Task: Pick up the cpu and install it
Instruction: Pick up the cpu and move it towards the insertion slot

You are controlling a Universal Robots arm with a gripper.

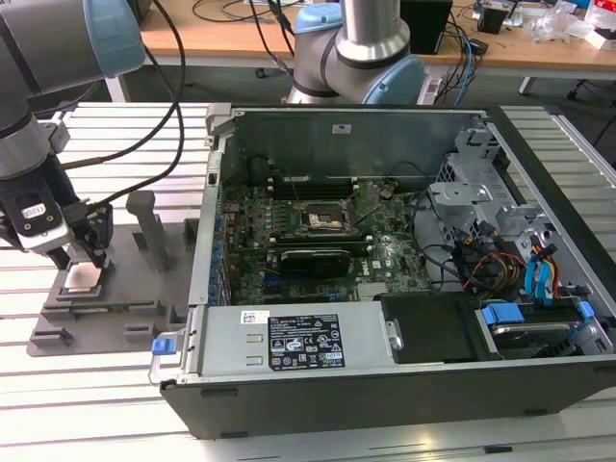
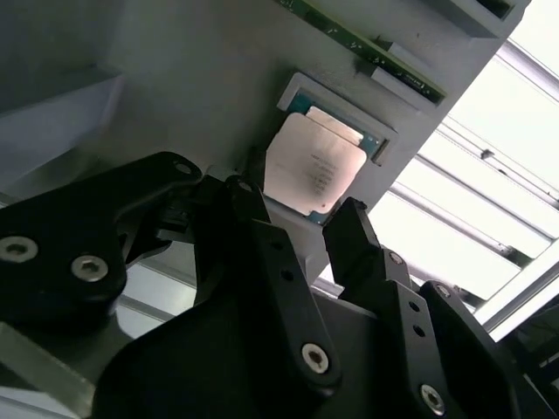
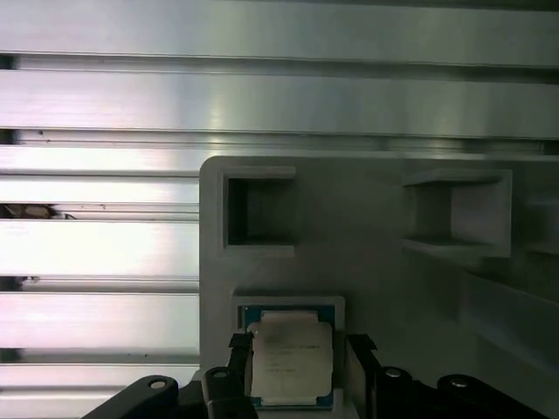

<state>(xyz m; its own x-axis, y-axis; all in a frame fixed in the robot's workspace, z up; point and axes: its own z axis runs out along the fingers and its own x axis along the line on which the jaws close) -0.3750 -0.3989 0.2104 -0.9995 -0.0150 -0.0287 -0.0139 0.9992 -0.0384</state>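
Observation:
The cpu (image 1: 82, 277) is a small square chip with a silver top, lying flat in a recess of the grey plastic tray (image 1: 125, 306) at the exterior view's left. My gripper (image 1: 87, 258) hangs just over it. In both wrist views its black fingers (image 3: 239, 351) stand on either side of the cpu (image 3: 290, 360), open, with a small gap showing on one side. The chip (image 2: 314, 166) rests in its pocket between and beyond the fingertips of my gripper (image 2: 297, 209). The black square socket frame (image 1: 322, 219) sits on the motherboard inside the open computer case (image 1: 289, 337).
Upright grey posts (image 1: 144, 226) rise from the tray beside the gripper. The case's metal side wall (image 1: 207, 231) stands between tray and motherboard. Cables, drive cages and blue clips (image 1: 500, 313) crowd the case's right. The slatted aluminium table (image 1: 96, 385) lies around the tray.

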